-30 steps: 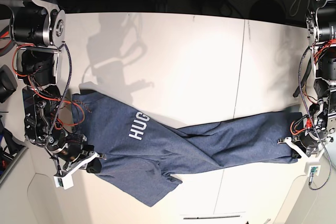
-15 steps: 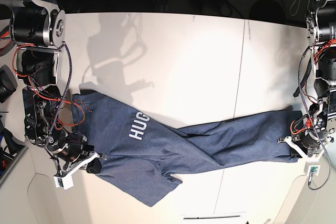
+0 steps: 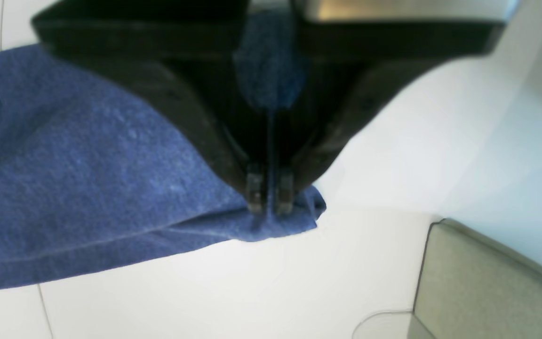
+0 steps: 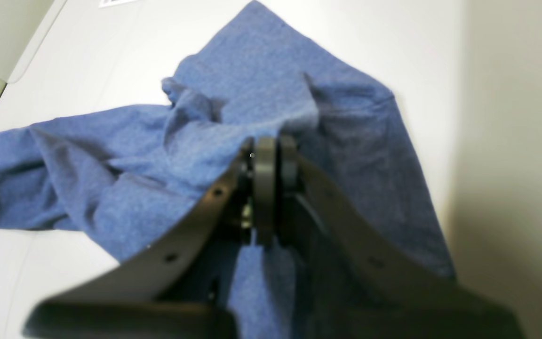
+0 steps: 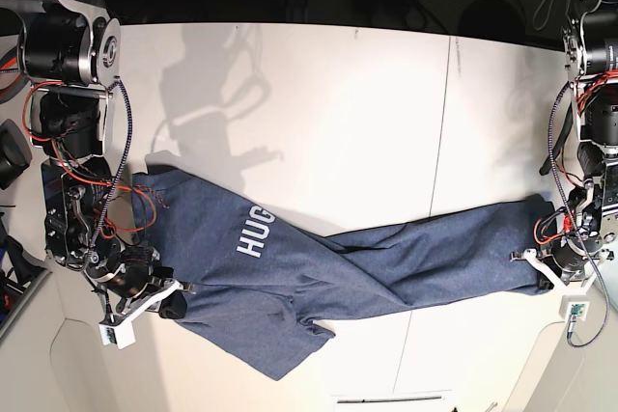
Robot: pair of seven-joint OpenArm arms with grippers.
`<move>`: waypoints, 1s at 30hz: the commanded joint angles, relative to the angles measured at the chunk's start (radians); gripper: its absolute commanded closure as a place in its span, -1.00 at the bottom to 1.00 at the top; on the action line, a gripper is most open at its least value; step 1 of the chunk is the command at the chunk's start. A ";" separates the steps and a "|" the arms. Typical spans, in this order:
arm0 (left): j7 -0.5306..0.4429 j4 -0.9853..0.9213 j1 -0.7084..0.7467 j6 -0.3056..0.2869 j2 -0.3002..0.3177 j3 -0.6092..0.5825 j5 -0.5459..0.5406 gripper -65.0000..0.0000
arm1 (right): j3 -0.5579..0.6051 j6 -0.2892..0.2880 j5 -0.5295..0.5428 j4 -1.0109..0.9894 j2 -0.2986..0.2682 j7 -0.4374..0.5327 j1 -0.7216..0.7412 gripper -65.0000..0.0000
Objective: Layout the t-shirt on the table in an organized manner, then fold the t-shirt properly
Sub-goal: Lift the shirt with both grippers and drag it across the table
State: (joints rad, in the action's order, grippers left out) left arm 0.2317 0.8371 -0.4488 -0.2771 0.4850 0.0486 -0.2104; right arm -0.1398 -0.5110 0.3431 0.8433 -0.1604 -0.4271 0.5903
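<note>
Left wrist view: the left gripper (image 3: 269, 207) has its jaws pressed together on a thin edge of the t-shirt (image 3: 87, 179), right at a corner of the cloth. Fabric also bunches up between the finger bases. The pinched corner sits low over the table (image 3: 252, 282); a grey-green panel (image 3: 487, 282) lies off the table edge at lower right. The hold is at the very corner, likely so the hem can be drawn taut.

Right wrist view: the right gripper (image 4: 266, 155) is clamped tight on a raised fold of the t-shirt (image 4: 111, 155). Cloth drapes away from the pinch in wrinkles, with one pointed corner lying far out on the table (image 4: 87, 56). Fabric also trails back under the fingers toward the camera.

Base view: the t-shirt (image 5: 348, 267) stretches as a twisted band across the near half of the table (image 5: 338, 113), from the right gripper (image 5: 172, 294) at the scene's left to the left gripper (image 5: 541, 272) at the scene's right. White lettering (image 5: 255, 232) shows toward the left end; a loose flap hangs toward the near edge. The middle is twisted over itself.

Judgement: layout is unfinished; the two end grips look meant for pulling the twist out and spreading the shirt flat before any fold.
</note>
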 commanded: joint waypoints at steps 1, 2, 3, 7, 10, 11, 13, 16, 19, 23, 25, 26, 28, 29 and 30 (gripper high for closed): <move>-0.050 0.014 -0.033 0.005 0.022 0.004 -0.006 1.00 | -0.002 -0.005 0.016 0.021 -0.006 0.043 0.034 1.00; -0.063 0.014 -0.039 0.005 0.022 0.004 -0.009 1.00 | -0.002 -0.005 0.015 0.021 -0.008 0.061 0.036 1.00; -0.069 0.014 -0.050 0.005 0.022 0.004 -0.013 1.00 | -0.002 -0.005 0.015 0.021 -0.009 0.074 0.044 1.00; -0.071 0.014 -0.116 0.005 0.022 0.004 -0.049 1.00 | -0.002 -0.005 0.011 0.021 -0.011 0.079 0.102 1.00; -0.070 0.014 -0.173 0.005 0.023 0.004 -0.063 1.00 | -0.002 -0.004 0.001 0.021 -0.011 0.079 0.166 1.00; -0.070 0.014 -0.192 0.005 0.023 0.004 -0.063 1.00 | -0.002 -0.004 -0.005 0.021 -0.011 0.079 0.187 1.00; -0.067 0.014 -0.222 0.005 0.023 0.004 -0.063 1.00 | -0.002 -0.004 -0.009 0.021 -0.011 0.078 0.230 1.00; -0.063 0.014 -0.252 0.005 0.026 0.004 -0.075 1.00 | -0.002 -0.005 -0.010 0.021 -0.011 0.068 0.288 1.00; -0.049 0.014 -0.257 0.004 0.045 0.004 -0.127 1.00 | -0.002 -0.008 0.004 0.021 -0.011 0.039 0.325 1.00; 0.037 0.014 -0.257 -0.053 0.085 0.004 -0.241 1.00 | -0.002 -0.051 0.142 0.025 -0.033 -0.068 0.325 1.00; 0.092 0.014 -0.251 -0.127 0.107 0.010 -0.325 1.00 | -0.002 -0.060 0.214 0.034 -0.051 -0.117 0.311 1.00; 0.127 0.014 -0.245 -0.173 0.116 0.018 -0.380 1.00 | -0.002 -0.063 0.251 0.051 -0.061 -0.137 0.296 1.00; 0.222 0.014 -0.225 -0.269 0.130 0.045 -0.501 1.00 | -0.002 -0.063 0.309 0.113 -0.082 -0.193 0.255 1.00; 0.278 0.014 -0.211 -0.317 0.134 0.065 -0.569 1.00 | -0.002 -0.063 0.336 0.156 -0.092 -0.230 0.227 1.00; 0.339 0.014 -0.195 -0.365 0.135 0.091 -0.639 1.00 | -0.004 -0.063 0.361 0.208 -0.101 -0.269 0.198 1.00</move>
State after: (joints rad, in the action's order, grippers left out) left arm 0.6014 0.8360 -0.6174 -0.6384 0.6010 0.1356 -0.8440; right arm -0.1398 -0.5625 0.6788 1.0336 -0.2535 -0.7296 0.7486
